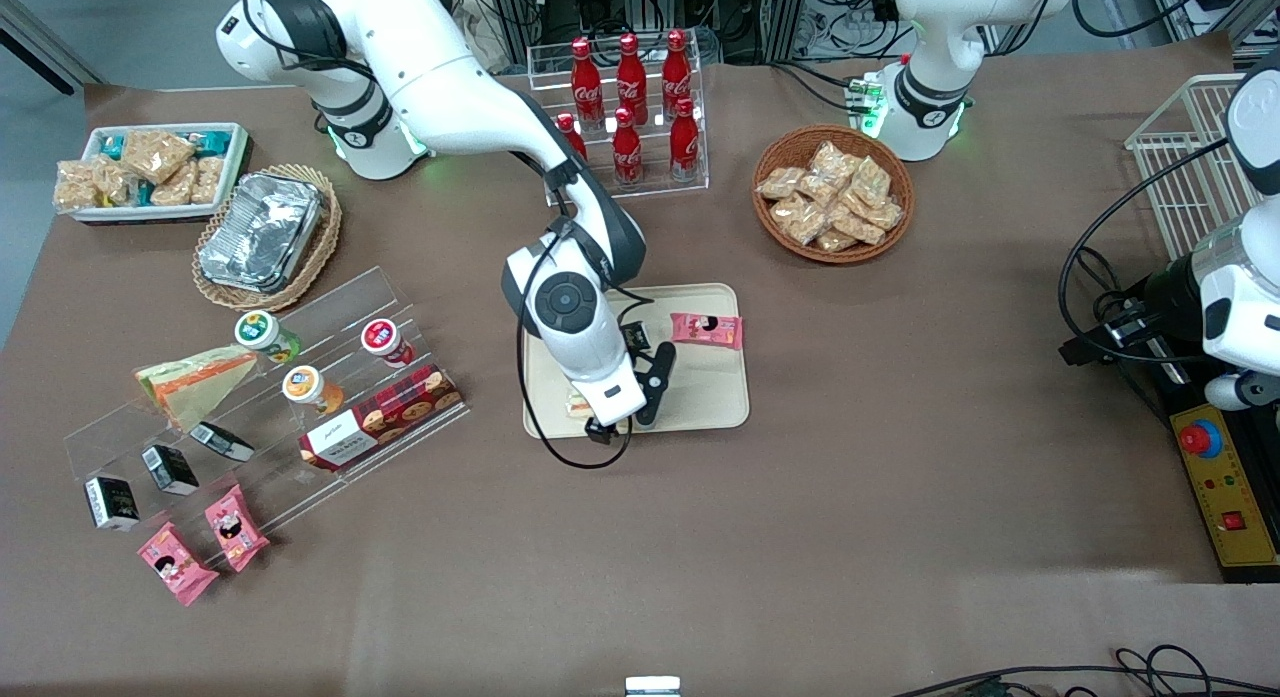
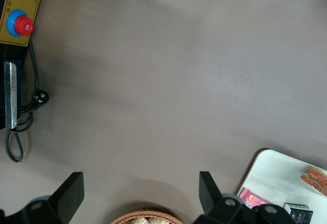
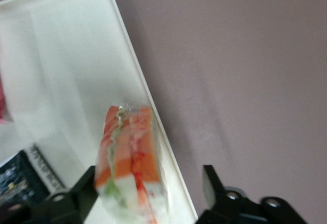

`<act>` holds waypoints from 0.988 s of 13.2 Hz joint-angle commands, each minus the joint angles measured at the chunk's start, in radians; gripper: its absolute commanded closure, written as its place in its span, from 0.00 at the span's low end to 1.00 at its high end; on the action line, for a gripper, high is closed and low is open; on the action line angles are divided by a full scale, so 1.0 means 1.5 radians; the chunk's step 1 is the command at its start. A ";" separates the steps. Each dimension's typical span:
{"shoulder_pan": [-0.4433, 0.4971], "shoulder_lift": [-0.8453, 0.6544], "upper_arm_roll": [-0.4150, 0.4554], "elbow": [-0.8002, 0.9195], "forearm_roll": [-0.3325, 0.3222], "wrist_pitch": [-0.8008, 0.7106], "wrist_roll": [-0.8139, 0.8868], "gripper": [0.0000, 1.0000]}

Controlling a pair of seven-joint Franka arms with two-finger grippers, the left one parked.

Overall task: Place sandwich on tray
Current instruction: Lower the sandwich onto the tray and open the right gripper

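your small clear-wrapped triangular sandwich (image 3: 130, 165) already lies on the flat cream plastic tray (image 1: 710, 392), just inside its rim. the claw (image 3: 148, 193) straddles it with fingers spread, apparently gripping nothing. you likely only need to lift clear of the bench.

Right arm bent low, gripper (image 3: 150, 191) fingers apparently spread apart.

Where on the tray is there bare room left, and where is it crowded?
The tray is bare toward the parked arm's end, nearer the camera than the pink snack pack. It is crowded under the gripper, where the sandwich lies by the rim, and beside the black packet.
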 commanded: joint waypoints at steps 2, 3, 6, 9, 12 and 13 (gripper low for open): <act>-0.004 -0.067 -0.001 -0.006 0.020 -0.079 -0.005 0.01; -0.006 -0.083 -0.002 -0.006 0.020 -0.102 -0.005 0.01; -0.041 -0.145 -0.002 -0.006 0.019 -0.201 -0.005 0.01; -0.083 -0.197 -0.004 -0.006 0.014 -0.299 -0.003 0.01; -0.094 -0.244 -0.041 -0.006 0.011 -0.362 0.001 0.01; -0.094 -0.255 -0.056 -0.007 0.001 -0.374 0.003 0.01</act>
